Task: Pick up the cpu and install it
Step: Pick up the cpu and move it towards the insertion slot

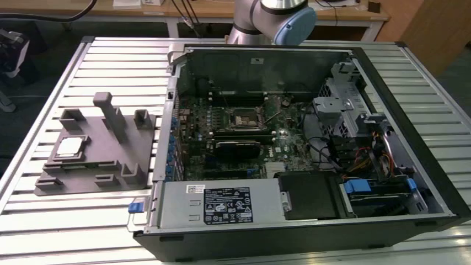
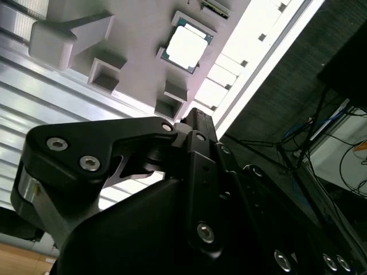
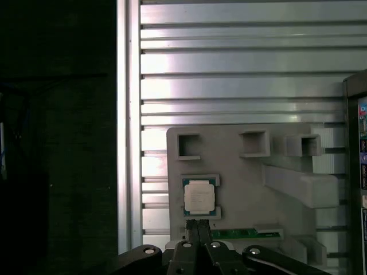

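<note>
A slatted metal surface [image 1: 74,232] carries an open computer case [image 1: 265,61] lying on its side, its motherboard facing up. Just beside the case, towards the exterior view's left, sits a grey plastic fixture block [image 1: 96,165] with raised posts and pockets. The cpu [image 1: 70,146], a small square chip with a pale silvery top, lies flat in a shallow framed pocket on that block, well apart from the dark metal-framed socket [image 1: 243,118] near the middle of the motherboard. The socket looks empty.

In the first wrist view, the gripper [image 3: 198,224] hangs above the block with its jaws closed together and holding nothing. The cpu [image 3: 199,196] lies near the tips but clear of them. The second wrist view shows the same gap between the gripper [image 2: 195,114] and the cpu [image 2: 186,46].

The step in hand appears to be the approach for the pickup, and nothing has been grasped yet. A grasp would call for the jaws to part enough to span the chip's edges, squarely above it, and for a gentle descent, since the chip is thin and sits low in its frame
</note>
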Tool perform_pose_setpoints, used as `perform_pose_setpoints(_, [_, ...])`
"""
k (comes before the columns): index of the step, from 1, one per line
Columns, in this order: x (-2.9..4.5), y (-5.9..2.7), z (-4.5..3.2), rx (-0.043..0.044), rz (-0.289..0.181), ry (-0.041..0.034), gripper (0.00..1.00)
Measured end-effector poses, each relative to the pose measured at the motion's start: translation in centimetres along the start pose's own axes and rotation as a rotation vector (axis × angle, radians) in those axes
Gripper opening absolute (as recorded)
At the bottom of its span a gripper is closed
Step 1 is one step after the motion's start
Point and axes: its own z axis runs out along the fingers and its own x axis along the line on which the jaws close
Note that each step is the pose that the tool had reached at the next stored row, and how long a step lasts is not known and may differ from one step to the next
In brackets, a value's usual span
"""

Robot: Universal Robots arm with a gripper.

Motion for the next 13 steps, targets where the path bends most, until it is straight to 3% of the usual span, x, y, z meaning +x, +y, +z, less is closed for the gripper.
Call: perform_pose_setpoints(13, [-0.04,-0.10,0.84,0.0001,-0.005,0.0001,0.11])
